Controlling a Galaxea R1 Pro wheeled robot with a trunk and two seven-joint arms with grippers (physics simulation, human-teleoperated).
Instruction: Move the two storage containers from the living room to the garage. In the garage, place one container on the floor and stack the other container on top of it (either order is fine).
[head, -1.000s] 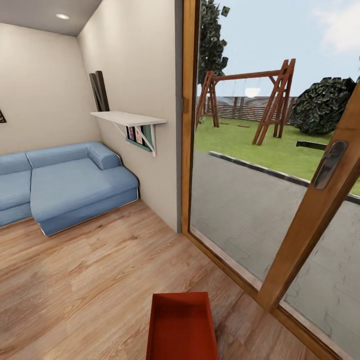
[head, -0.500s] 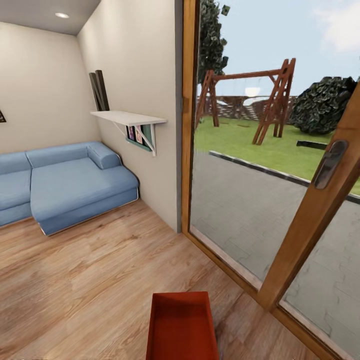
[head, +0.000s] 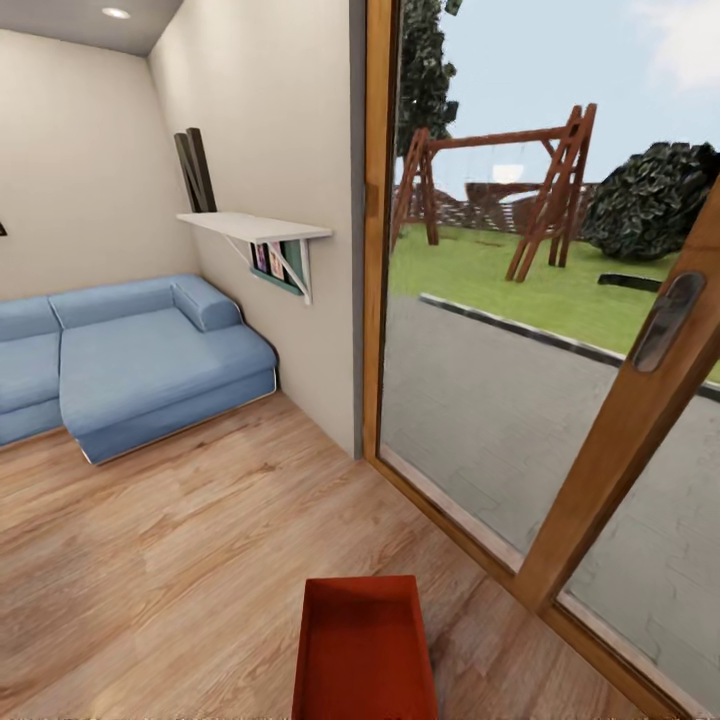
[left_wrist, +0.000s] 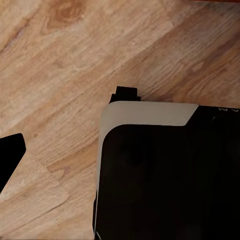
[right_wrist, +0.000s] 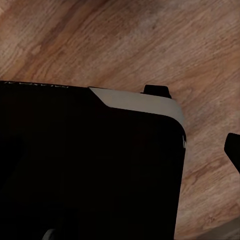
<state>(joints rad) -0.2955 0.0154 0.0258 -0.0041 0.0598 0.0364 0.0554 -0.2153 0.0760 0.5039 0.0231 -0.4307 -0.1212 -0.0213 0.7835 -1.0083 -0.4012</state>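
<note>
One storage container (head: 365, 655) on wood floor (head: 180, 540) beside glass door (head: 520, 380); pincer states unclear

A bin (head: 364, 650) sits on the plank floor (head: 180, 560) at the near edge of the head view, centre. To its right runs the glass door (head: 560, 400). A sofa (head: 130, 365) stands far left against the back wall. A shelf (head: 255, 228) hangs on the side wall between sofa and door. A swing frame (head: 500, 190) stands outside, behind the glass.
</note>
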